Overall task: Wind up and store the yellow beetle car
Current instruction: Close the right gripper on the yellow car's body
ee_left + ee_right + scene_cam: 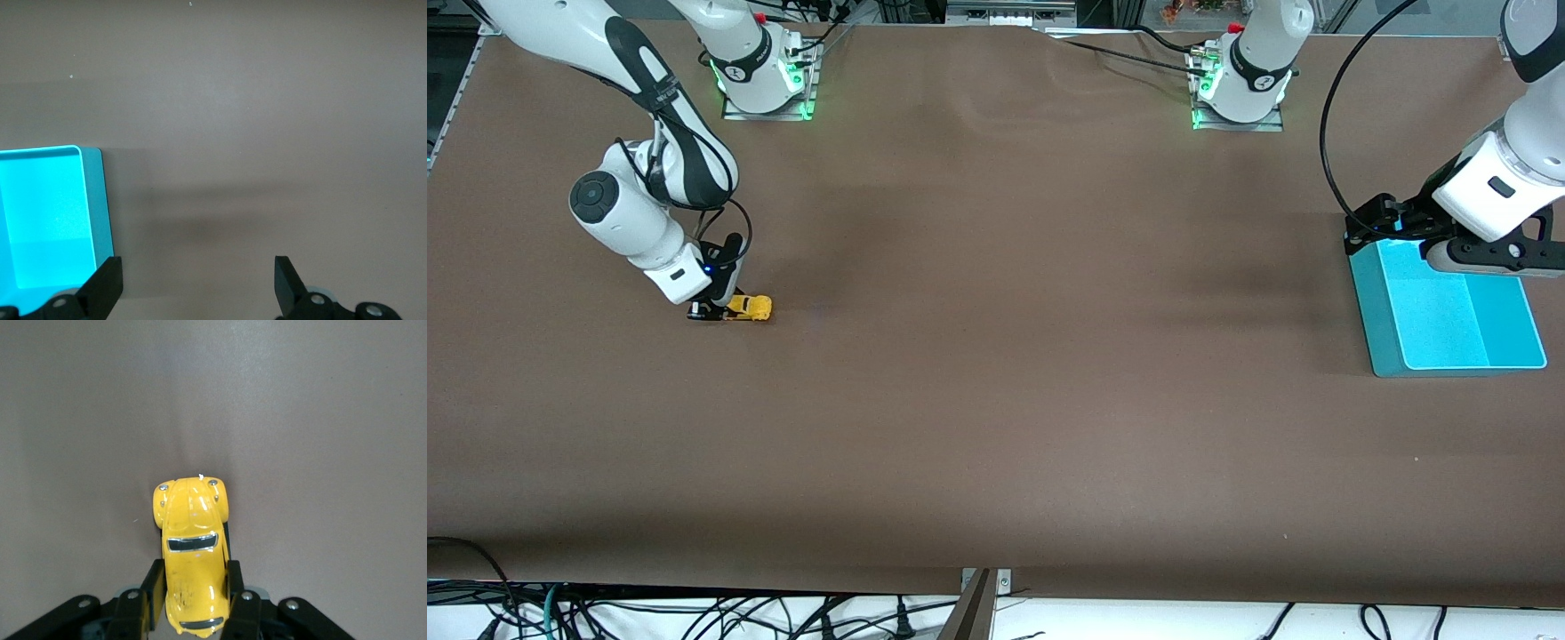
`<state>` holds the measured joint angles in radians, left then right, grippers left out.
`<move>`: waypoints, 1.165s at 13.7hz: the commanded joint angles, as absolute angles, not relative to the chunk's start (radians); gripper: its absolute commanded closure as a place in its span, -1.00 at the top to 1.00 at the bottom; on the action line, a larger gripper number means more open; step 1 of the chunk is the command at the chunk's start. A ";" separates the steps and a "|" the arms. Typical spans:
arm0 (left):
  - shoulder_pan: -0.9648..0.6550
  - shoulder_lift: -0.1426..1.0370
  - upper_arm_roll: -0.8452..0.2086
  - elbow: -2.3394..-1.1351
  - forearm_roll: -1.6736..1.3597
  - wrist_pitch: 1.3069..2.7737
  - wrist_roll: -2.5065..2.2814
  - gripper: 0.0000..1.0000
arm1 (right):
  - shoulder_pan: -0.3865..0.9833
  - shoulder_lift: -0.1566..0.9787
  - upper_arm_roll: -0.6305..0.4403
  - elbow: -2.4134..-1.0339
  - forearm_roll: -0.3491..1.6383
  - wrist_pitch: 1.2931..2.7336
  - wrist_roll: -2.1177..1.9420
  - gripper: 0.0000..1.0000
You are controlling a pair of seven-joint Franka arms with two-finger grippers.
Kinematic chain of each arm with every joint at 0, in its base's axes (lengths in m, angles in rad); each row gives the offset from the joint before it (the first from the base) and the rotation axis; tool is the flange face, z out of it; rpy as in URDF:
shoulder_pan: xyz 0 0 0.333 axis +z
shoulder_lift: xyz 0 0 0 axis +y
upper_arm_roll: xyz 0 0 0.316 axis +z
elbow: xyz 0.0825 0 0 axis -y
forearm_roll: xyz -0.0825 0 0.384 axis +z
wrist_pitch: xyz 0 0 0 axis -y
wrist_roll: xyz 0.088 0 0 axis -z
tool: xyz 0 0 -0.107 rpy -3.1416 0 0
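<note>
While the left claw (193, 290) waits spread wide above the turquoise bin's (1378, 347) edge, the right claw (193, 597) is clenched on the yellow beetle car (192, 550), which sits on the desk (996, 400) toward the right arm's end. It looks light, rigid and glossy, so slippery; squeezing its flat flanks at the rear seems the sensible hold.

Yellow beetle car (192, 553), upright on table (996, 400)

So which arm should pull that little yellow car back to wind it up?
The right one. Its claw is already shut on the yellow car on the table, while the left claw hangs open by the blue box.
</note>
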<state>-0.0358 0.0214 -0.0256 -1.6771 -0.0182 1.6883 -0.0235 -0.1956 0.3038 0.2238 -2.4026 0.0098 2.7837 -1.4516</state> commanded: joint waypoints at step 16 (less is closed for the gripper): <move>-0.037 0.040 -0.023 -1.635 -0.023 1.649 -0.009 1.00 | -0.199 0.384 0.342 -2.319 -0.008 2.743 -1.498 -0.62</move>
